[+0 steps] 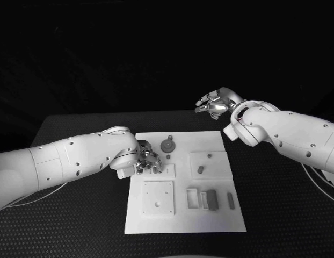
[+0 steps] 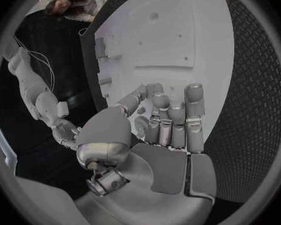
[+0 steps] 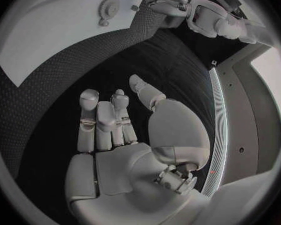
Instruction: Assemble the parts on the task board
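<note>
Left hand sits low on the task board, at its left edge near the far corner, fingers curled down onto the board. Can't tell whether it's pinching a part.

Gear-shaped part lies just beyond those fingers, toward the board's far edge; the left is clearly the nearer hand.

Right hand hangs off the board past its far right corner, fingers loosely spread, holding nothing.

Other parts lie near the right edge, long axes running near-to-far.
</note>
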{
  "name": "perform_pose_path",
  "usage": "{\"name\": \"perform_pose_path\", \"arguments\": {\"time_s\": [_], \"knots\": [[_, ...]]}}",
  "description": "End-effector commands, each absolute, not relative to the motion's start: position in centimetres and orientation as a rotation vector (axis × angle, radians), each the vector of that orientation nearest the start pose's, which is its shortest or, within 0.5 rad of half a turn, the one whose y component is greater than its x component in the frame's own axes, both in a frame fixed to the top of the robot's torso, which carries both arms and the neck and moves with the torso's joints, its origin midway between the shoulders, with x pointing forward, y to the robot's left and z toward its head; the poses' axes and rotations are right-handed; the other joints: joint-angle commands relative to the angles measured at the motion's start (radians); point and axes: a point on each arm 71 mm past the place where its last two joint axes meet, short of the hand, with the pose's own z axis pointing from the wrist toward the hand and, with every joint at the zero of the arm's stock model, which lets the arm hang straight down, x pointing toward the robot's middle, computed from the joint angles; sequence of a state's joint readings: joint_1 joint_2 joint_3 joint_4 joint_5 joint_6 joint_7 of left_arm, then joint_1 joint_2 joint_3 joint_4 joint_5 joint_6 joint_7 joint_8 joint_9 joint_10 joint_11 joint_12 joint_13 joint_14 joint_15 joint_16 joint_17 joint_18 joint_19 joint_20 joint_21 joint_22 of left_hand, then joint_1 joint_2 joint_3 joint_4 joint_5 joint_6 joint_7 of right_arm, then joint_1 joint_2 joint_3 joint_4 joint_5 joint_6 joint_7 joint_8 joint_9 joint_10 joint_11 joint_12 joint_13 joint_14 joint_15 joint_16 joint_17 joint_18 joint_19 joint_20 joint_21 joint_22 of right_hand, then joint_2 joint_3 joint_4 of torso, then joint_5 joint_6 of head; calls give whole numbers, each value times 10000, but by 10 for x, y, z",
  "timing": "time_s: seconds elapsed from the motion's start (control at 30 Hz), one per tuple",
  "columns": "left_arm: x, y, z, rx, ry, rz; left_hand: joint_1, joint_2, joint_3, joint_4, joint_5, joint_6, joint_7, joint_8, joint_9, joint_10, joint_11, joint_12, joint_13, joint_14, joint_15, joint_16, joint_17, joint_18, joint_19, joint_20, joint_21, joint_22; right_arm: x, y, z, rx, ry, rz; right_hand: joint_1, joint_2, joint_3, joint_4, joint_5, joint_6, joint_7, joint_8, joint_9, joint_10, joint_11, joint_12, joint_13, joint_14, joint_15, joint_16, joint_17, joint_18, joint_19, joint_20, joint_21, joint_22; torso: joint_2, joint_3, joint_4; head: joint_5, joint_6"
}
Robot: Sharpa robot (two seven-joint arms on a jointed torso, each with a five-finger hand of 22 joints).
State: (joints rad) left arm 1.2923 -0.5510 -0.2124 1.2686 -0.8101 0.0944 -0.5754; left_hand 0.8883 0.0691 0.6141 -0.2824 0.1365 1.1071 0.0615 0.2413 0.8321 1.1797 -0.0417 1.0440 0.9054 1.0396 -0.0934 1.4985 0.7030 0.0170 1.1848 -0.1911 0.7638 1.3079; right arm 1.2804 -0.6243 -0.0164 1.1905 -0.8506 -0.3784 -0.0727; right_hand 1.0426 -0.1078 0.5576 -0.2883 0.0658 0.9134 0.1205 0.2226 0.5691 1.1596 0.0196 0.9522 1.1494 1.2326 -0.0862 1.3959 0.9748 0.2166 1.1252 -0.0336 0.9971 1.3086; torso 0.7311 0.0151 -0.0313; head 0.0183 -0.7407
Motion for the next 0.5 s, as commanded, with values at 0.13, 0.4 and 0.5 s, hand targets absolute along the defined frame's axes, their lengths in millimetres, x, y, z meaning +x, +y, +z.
{"name": "perform_pose_path", "arguments": {"time_s": [0.13,0.4,0.5], "knots": [[503,146,-258,-3143,24731,-4031,-110,85,155,25,614,517,-395,213,1132,320,-464,59,-2,684,-986,85,18,356,527,-862,133,221,563,-195,-158,4775,16403,8338,-5,115,-56,1,22,-74,145,-47,2,-89,16,31,-13,-71,3,-35,14,452,5,-56,-22,106,0,-4,10,10,-8],[502,140,-258,-3025,24709,-4195,-444,71,90,41,1169,731,-515,487,1429,494,-577,114,-26,795,-1082,153,29,384,609,-874,276,210,564,-195,-158,4767,16443,8337,21,140,-45,-4,25,-75,145,-48,4,-94,16,36,-16,-76,3,-34,17,452,0,-57,-22,109,0,-3,-4,13,-18],[502,138,-258,-2859,24719,-4190,-505,31,107,65,1265,809,-561,588,1523,582,-620,122,-42,859,-1121,169,30,398,658,-877,320,204,564,-195,-158,4755,16459,8348,24,143,-44,-5,25,-75,145,-48,4,-94,16,37,-16,-77,3,-33,17,452,-1,-57,-22,109,-1,1,6,5,-31]]}}
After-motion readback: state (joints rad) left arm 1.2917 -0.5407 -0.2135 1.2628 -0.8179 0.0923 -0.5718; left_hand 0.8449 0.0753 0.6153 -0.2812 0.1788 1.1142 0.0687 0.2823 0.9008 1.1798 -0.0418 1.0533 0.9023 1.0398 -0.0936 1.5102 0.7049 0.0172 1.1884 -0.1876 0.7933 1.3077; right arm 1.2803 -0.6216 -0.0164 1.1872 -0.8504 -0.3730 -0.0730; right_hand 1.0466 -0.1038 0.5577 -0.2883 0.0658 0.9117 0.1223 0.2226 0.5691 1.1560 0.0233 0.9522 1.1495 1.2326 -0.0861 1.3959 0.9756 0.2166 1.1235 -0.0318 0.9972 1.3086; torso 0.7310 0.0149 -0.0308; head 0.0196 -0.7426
